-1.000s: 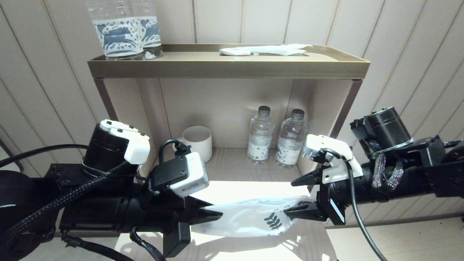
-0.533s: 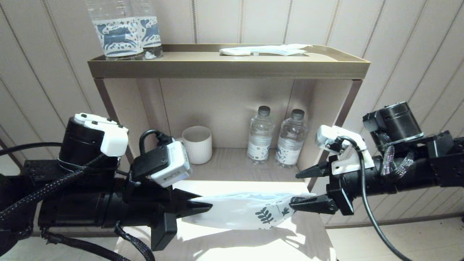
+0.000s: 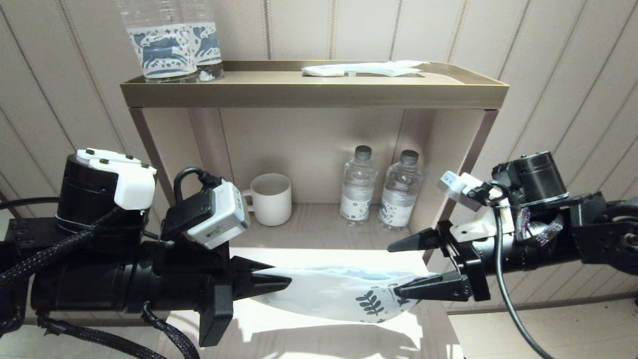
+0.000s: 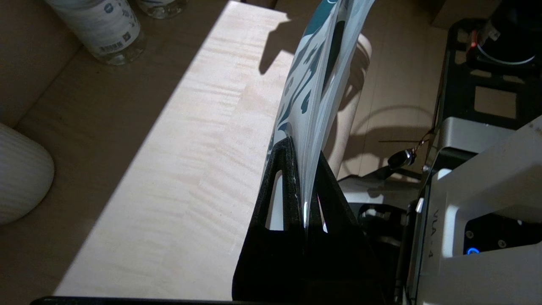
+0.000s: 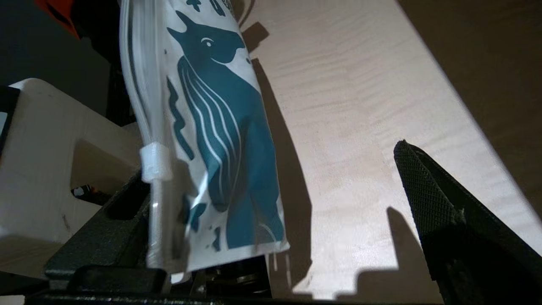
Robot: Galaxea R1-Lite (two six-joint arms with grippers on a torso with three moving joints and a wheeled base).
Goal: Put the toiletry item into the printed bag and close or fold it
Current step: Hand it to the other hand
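Note:
The printed bag (image 3: 339, 295), white with teal leaf and animal prints, hangs stretched above the pale wooden table (image 3: 319, 259). My left gripper (image 3: 279, 284) is shut on the bag's left end; in the left wrist view both fingers (image 4: 283, 169) pinch the bag's (image 4: 315, 76) edge. My right gripper (image 3: 406, 269) stands open at the bag's right end, which lies against its lower finger (image 3: 423, 291). In the right wrist view the bag (image 5: 220, 127) rests beside one finger while the other finger (image 5: 423, 190) stands far off. No toiletry item shows apart from the bag.
A shelf unit (image 3: 314, 94) stands behind the table. Two printed bottles (image 3: 169, 45) and a plain white packet (image 3: 364, 69) lie on its top. Inside are a white ribbed mug (image 3: 270, 198) and two small water bottles (image 3: 359, 184).
My left arm has drawn back to the left, still holding the bag. The right gripper shifted right, then came back and tilted; the bag's right end now sags lower.

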